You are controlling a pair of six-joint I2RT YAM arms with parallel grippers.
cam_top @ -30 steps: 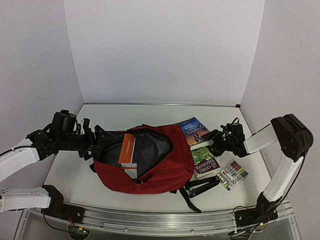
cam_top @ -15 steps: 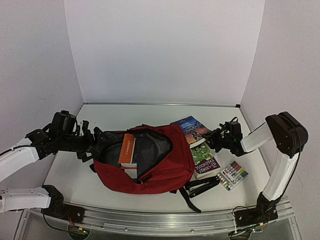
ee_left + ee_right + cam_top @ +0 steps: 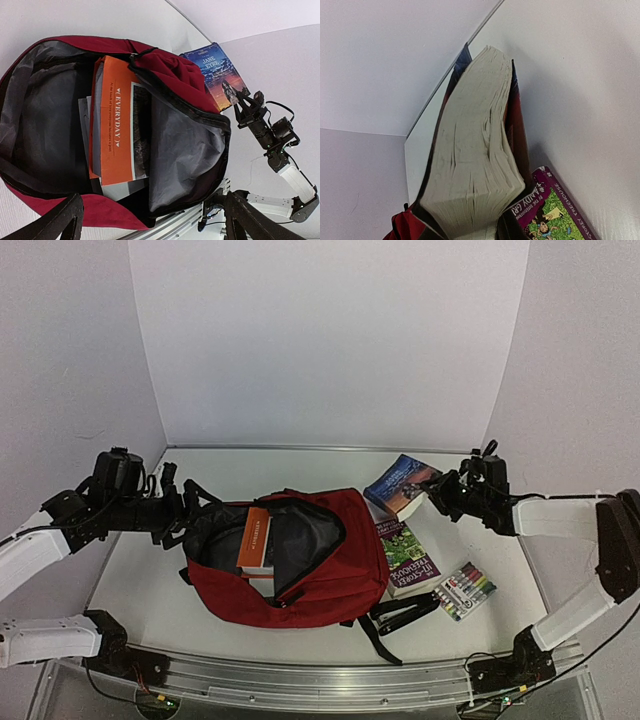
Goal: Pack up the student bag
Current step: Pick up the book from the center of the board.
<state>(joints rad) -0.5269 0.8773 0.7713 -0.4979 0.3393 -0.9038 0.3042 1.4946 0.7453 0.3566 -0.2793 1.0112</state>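
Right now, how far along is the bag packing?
Done: orange book stands inside the open student bag. In hand: right gripper shut on the Jane Eyre book. To do: purple book, marker pack, black stapler lie outside the bag.

Dark red student bag [image 3: 335, 575], orange book [image 3: 256, 537], blue book [image 3: 398, 480]

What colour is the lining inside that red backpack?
Grey fabric lining, best seen from the left wrist view.

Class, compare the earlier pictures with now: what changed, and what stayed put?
The right gripper closed on the blue book and pulled it back and rightward, away from the student bag. The left gripper barely moved, jaws open. The bag, orange book, purple book and markers stayed put.
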